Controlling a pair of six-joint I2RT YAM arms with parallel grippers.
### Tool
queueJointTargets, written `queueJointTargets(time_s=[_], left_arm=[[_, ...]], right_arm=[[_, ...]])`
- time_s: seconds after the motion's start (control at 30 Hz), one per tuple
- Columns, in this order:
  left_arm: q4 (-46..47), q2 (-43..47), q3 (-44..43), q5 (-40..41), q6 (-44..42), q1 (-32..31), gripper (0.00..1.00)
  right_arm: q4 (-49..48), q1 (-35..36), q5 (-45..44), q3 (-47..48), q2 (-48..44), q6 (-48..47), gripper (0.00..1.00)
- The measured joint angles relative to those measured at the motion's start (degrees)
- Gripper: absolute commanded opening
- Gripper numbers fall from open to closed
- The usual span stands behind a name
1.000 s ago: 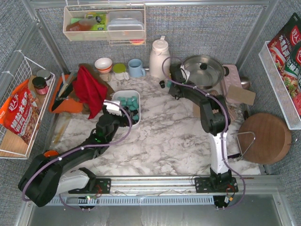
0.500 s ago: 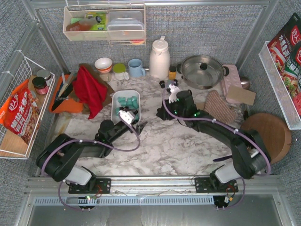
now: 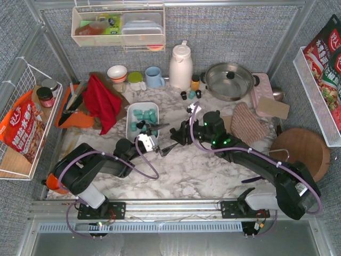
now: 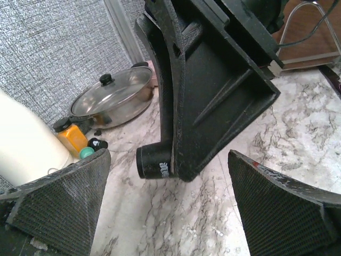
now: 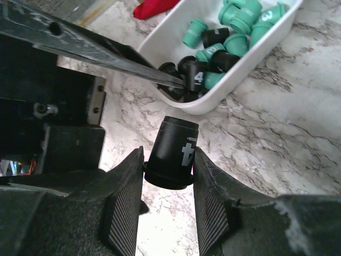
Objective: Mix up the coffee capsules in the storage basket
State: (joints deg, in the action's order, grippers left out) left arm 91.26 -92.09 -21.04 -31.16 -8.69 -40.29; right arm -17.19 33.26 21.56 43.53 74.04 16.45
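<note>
Black capsule (image 5: 173,149) held at basket (image 5: 205,104)
Right gripper (image 5: 169,160) clenched one capsule just beside the basket, likely to drop among the teal ones (image 5: 195,33); left gripper (image 3: 165,137) gaped empty nearby.

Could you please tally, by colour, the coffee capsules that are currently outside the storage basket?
Black capsules: 3, two on the table beside the white jug, one held in the right gripper.
Teal capsules: 1, on the table between those two.
Total: 4
</note>
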Motion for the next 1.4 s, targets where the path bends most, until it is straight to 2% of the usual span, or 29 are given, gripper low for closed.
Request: queueJointTargets(time_s=[0.2,0.23,0.3,0.37,0.43,0.5,0.67,0.77,0.97,1.2,1.4], left_arm=[[0.28,-1.57,-1.36,3.1,-1.46,-1.6,0.98],[0.28,-1.77,-1.44,4.13,-1.77,-1.97,0.91],[0.28,-1.99,-1.44,4.79,-2.54,-2.56,0.68],[0.26,-2.19,-1.46,5.53,-3.39,-2.97,0.52],[-0.13,-2.32,-1.46,5.75,-5.25,-3.17,0.41],[-0.15,-2.38,-1.44,5.92,-5.99,-3.08,0.36],[-0.48,-2.05,-0.98,9.38,-6.27,-3.48,0.34],[-3.74,-0.55,-1.03,13.64,-6.29,-3.37,0.33],[-12.79,2.82,-1.46,23.58,-4.2,-1.6,0.33],[-27.87,5.4,-6.16,32.72,4.79,5.25,0.36],[-44.35,2.97,-15.06,37.05,14.43,11.52,0.42]], right_arm=[[-0.94,1.55,1.29,-0.02,-0.5,-0.02,0.28],[-0.94,1.57,1.38,-0.02,-0.5,-0.02,0.29],[-0.94,1.57,1.38,-0.02,-0.5,0.07,0.34],[-0.96,1.57,1.27,0.0,-0.5,0.46,0.37],[-1.05,1.49,0.85,0.24,-0.5,1.18,0.42],[-1.09,1.46,0.33,0.5,-0.5,1.6,0.49],[0.59,1.51,-0.98,2.03,-0.15,1.29,0.6],[3.13,0.52,-3.85,4.24,0.07,0.61,0.66],[4.68,-3.98,-17.99,10.25,4.35,0.9,0.67],[6.78,-8.22,-36.61,25.83,24.06,0.76,0.63],[11.08,-11.04,-46.03,44.92,44.24,-2.25,0.62]])
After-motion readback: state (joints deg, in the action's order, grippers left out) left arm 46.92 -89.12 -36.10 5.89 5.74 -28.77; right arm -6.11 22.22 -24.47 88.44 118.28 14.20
